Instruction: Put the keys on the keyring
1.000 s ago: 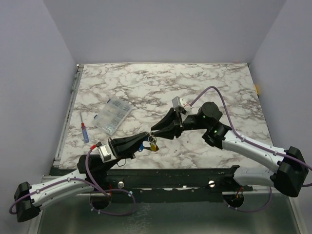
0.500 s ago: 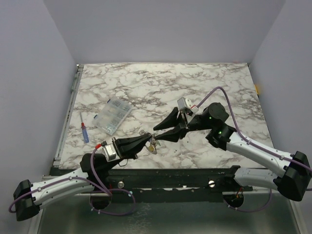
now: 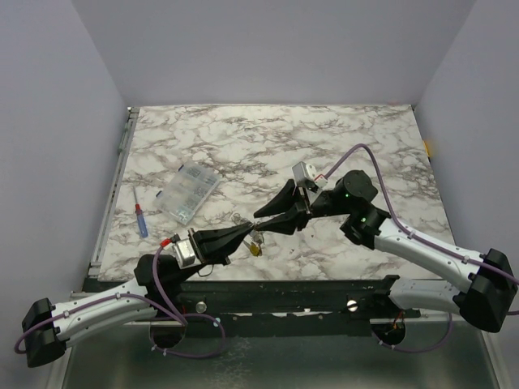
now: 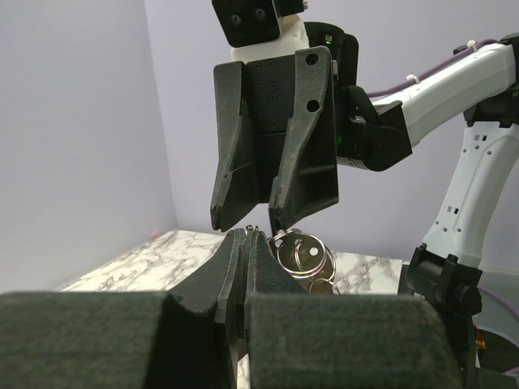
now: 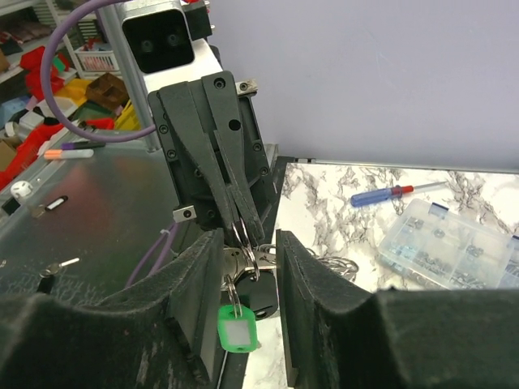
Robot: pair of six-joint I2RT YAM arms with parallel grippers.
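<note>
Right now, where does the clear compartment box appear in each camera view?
Top external: the clear compartment box lies left of centre, to the right of the blue screwdriver.
Left wrist: not in it.
Right wrist: lower right, below the screwdriver.
Shared landmark: the marble table, seen low at the left in the left wrist view and right of centre in the right wrist view.

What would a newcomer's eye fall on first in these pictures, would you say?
Two black grippers meet tip to tip over the near middle of the marble table: the left gripper is pinched shut on a key bunch, and the right gripper has its fingers open either side of it. A bright green tag dangles from the bunch. To the left lie a clear compartment box and a screwdriver.
</note>
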